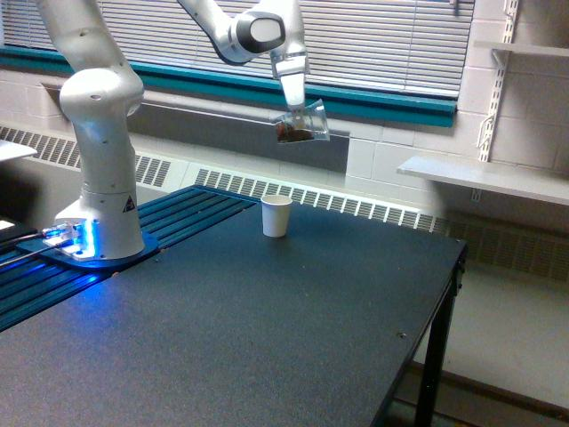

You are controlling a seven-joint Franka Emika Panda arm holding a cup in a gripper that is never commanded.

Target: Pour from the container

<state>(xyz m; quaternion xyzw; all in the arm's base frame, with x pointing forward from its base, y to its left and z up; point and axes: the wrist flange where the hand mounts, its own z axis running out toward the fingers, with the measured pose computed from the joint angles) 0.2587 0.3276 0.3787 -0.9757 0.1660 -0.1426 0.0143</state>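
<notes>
The container [300, 124], a small clear cup with dark brown grains gathered at its lower left, hangs tilted in the air. My gripper [293, 102] is shut on it from the side. It sits high above the table, slightly to the exterior view's right of the white paper cup [276, 215], which stands upright on the dark tabletop. No grains are seen falling.
The arm's white base [102, 178] stands at the exterior view's left on a blue slatted platform [191, 209]. The black table [267, 329] ends in an edge at the right. Window blinds, a radiator grille and white wall shelves [480, 178] lie behind.
</notes>
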